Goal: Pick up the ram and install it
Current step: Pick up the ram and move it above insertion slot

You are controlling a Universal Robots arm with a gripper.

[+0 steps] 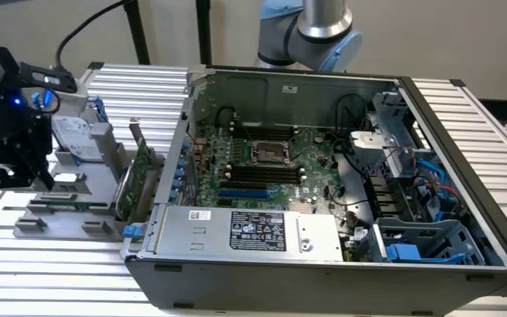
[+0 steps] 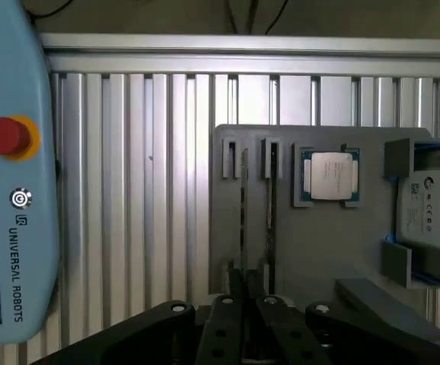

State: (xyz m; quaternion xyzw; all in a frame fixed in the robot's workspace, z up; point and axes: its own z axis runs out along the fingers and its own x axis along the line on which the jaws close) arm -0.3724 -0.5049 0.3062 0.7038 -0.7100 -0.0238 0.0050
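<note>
A ribbed aluminium tabletop (image 1: 60, 264) of long parallel slats carries everything, and behind it stands a plain beige wall (image 1: 465, 39) with dark stand poles and a black cable in front of it. On the slats lies an open computer case (image 1: 324, 287), its motherboard (image 1: 276, 155) facing up with a row of long black slots (image 1: 258, 175) across its middle.

Towards the exterior view's left, just beside the case, sits a grey holder (image 2: 319, 251). The ram (image 2: 243, 213) is held in the claw above the holder and shows as a thin dark line. A second such line fills one of the holder's two narrow parallel grooves. A square processor chip (image 2: 330, 176) lies in a pocket next to the grooves, and a hard drive (image 2: 433, 213) rests beyond it. A taller green expansion card (image 1: 139, 178) stands upright between the holder and the case.

The claw (image 2: 244, 285) hangs low over the holder, in line with the near end of the ram. It is closed on the stick. A pale blue teach pendant (image 2: 11, 228) with a red button (image 2: 5, 135) lies on the slats, well apart from the holder.
</note>
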